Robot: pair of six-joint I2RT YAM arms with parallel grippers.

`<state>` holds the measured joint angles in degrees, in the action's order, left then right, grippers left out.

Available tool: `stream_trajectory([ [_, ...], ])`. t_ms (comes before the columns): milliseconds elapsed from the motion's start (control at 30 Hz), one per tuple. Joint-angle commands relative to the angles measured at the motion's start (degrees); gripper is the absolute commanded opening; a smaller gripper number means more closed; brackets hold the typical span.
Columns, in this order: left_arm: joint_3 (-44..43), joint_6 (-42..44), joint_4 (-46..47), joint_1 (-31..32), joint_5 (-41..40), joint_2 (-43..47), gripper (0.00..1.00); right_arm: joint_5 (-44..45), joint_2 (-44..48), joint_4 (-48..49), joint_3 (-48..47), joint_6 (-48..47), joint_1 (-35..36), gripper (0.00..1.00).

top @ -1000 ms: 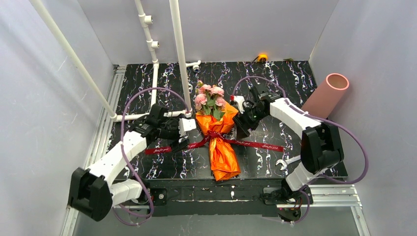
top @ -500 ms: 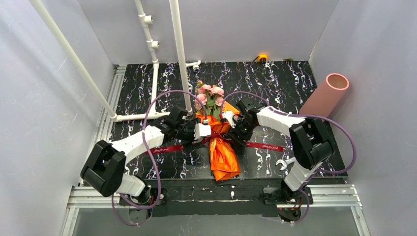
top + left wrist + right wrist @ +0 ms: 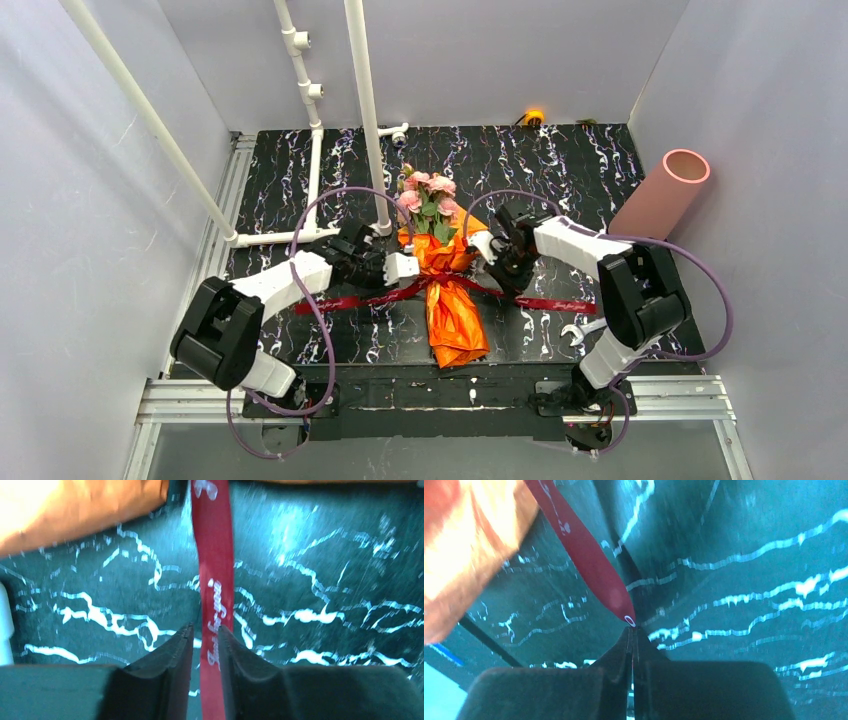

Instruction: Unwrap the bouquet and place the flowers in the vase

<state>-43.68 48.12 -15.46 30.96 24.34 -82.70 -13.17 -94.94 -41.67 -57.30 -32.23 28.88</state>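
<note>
One bouquet (image 3: 452, 300) in orange wrap lies mid-tabletop (image 3: 580, 170), its flowers (image 3: 425, 195) pointing to the far side. One vase (image 3: 665, 192) sits tilted at the right edge, well apart. One ribbon (image 3: 545, 301), two tails spread left and right. Two claws flank the knot. The overhead view partly hides both jaws. Left wrist view: left claw (image 3: 206, 630) narrowed around a tail, pinch uncertain. Right wrist view: right claw (image 3: 631, 630) fully closed, ribbon tail caught partway along at the fingertips.
</note>
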Motion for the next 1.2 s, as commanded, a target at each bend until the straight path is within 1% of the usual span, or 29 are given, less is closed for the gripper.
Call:
stream_trajectory([
  [0, 0.2, 6.5, -8.9, -5.7, 0.9, 3.2, 0.18, 1.1, 4.4, -9.6, 0.2, -3.6, -4.3, 0.01],
  [233, 1.2, 15.3, -15.4, -14.8, 1.5, 5.8, 0.04, 3.6, 6.3, -15.2, -1.1, -9.3, -11.0, 0.01],
  [300, 0.8, 17.2, -16.6, -17.0, 2.4, 6.2, 0.04, 4.2, 6.6, -16.7, -1.2, -11.2, -12.8, 0.01],
  [333, 0.4, 17.6, -17.2, -17.5, 3.7, 6.8, 0.06, 4.3, 6.8, -17.5, -1.2, -12.2, -13.7, 0.01],
  [367, 0.0, 17.7, -17.4, -17.7, 5.5, 7.7, 0.13, 4.2, 7.0, -18.2, -1.4, -13.1, -14.4, 0.01],
  [400, -0.5, 17.4, -17.4, -17.6, 8.5, 8.7, 0.23, 3.9, 7.2, -18.8, -1.6, -13.7, -14.5, 0.01],
  [433, -0.9, 16.7, -16.7, -17.3, 11.7, 9.8, 0.37, 3.2, 7.4, -19.1, -2.0, -13.9, -14.6, 0.01],
  [467, -1.1, 14.4, -15.1, -15.3, 13.6, 10.6, 0.5, 2.2, 7.4, -19.3, -2.6, -13.9, -14.6, 0.01],
  [533, -1.6, 9.6, -9.8, -9.7, 12.0, 10.7, 0.57, 0.4, 6.8, -19.4, -4.2, -13.1, -14.6, 0.01],
  [600, -2.7, 5.2, -4.5, -5.2, 11.2, 9.0, 0.6, -0.8, 5.6, -19.8, -5.5, -12.3, -14.6, 0.01],
  [667, -5.0, 1.1, 0.3, -1.3, 9.7, 5.3, 0.61, -0.8, 4.7, -20.1, -6.0, -11.9, -14.6, 0.01],
  [767, -8.3, -2.7, 6.3, 2.2, 8.3, -0.2, 0.59, -0.6, 5.1, -20.4, -5.9, -12.1, -14.6, 0.01],
  [933, -12.4, -3.0, 8.1, 5.5, 7.9, -7.2, 0.49, -0.5, 6.1, -20.8, -5.7, -11.9, -14.6, 0.01],
  [1167, -10.8, -1.9, 8.4, 6.4, 6.3, -11.0, 0.47, 0.5, 7.7, -20.6, -4.9, -11.4, -14.6, 0.01],
])
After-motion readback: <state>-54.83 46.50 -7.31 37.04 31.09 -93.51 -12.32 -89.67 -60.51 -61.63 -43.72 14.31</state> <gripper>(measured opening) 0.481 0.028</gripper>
